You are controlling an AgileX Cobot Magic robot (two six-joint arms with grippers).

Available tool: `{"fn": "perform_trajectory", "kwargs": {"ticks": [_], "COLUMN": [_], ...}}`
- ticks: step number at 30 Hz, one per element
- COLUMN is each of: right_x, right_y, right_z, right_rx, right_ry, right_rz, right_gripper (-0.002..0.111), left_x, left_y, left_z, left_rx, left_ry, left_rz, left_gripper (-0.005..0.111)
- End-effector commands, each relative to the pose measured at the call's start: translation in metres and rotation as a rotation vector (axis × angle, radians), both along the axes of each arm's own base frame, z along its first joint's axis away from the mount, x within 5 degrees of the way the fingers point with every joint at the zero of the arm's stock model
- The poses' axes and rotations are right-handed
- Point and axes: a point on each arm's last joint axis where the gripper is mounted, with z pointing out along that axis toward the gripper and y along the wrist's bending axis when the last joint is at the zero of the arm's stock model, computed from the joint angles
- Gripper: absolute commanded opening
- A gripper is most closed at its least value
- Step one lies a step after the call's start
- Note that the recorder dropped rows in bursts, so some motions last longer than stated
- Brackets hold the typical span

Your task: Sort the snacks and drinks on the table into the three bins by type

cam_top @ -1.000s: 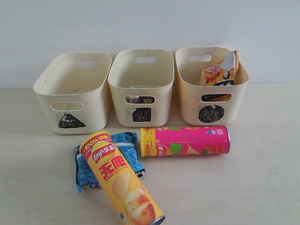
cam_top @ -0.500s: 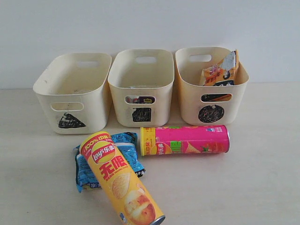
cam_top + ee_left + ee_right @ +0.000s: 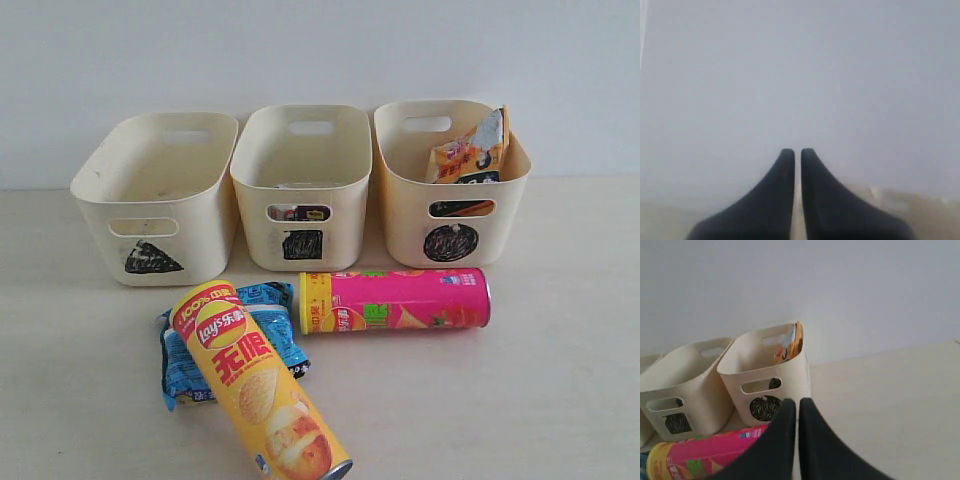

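Your right gripper (image 3: 796,402), clenched on nothing, points about level toward the wall, above and to the right of the pink chip can (image 3: 700,460), which lies on its side on the table (image 3: 560,400) just near of the circle-marked bin (image 3: 455,215); it is probably light, stiff, slick and ready to roll, so take it mid-barrel.

A plain pale grey wall (image 3: 320,50) spans the whole background.

The exterior camera looks from the front, slightly above, across the table (image 3: 560,400) to three bins (image 3: 345,235) by the wall (image 3: 320,60); the left wrist camera faces mostly blank wall; the right wrist camera, nearer and lower, shares the circle bin (image 3: 795,375) and pink can (image 3: 700,460).
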Motion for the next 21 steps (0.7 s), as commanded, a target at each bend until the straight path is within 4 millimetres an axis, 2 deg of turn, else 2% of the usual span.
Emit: {"fn": "perform_trajectory", "kwargs": {"ticks": [1, 3, 4, 6, 8, 10, 12, 13, 15, 17, 21], "right_x": [0.003, 0.005, 0.005, 0.005, 0.005, 0.005, 0.005, 0.005, 0.005, 0.005, 0.005], "right_y": [0.000, 0.000, 0.000, 0.000, 0.000, 0.000, 0.000, 0.000, 0.000, 0.000, 0.000], "right_z": [-0.019, -0.039, -0.035, -0.036, -0.038, -0.041, -0.041, -0.042, -0.042, -0.042, -0.042], "right_rx": [-0.011, -0.055, -0.086, -0.122, -0.124, -0.126, -0.127, -0.123, -0.123, -0.118, -0.111], "right_ry": [0.021, 0.019, -0.035, -0.027, -0.006, 0.027, 0.033, 0.039, 0.041, 0.041, 0.042], "right_rz": [-0.002, -0.001, -0.002, 0.000, 0.002, 0.004, 0.005, 0.005, 0.005, 0.005, 0.005], "right_gripper": [0.000, 0.000, 0.000, 0.000, 0.000, 0.000, 0.000, 0.000, 0.000, 0.000, 0.000], "left_x": [-0.007, -0.010, -0.011, -0.011, -0.011, -0.015, -0.028, -0.037, -0.046, -0.047, -0.034], "left_y": [0.004, 0.005, 0.006, 0.006, 0.004, 0.000, -0.004, -0.004, 0.000, 0.002, 0.002], "left_z": [0.014, 0.020, 0.021, 0.021, 0.029, 0.050, 0.081, 0.103, 0.135, 0.165, 0.194], "left_rx": [-0.144, -0.253, -0.290, -0.423, -0.474, -0.429, -0.245, -0.151, -0.045, 0.028, 0.106], "left_ry": [-0.191, -0.268, -0.293, -0.300, -0.265, -0.186, -0.149, -0.121, -0.059, -0.030, 0.205], "left_rz": [-0.011, -0.051, -0.066, -0.131, -0.163, -0.180, -0.146, -0.101, -0.017, 0.029, 0.046], "left_gripper": [0.004, 0.004, 0.004, 0.004, 0.004, 0.004, 0.004, 0.004, 0.004, 0.004, 0.004]}}
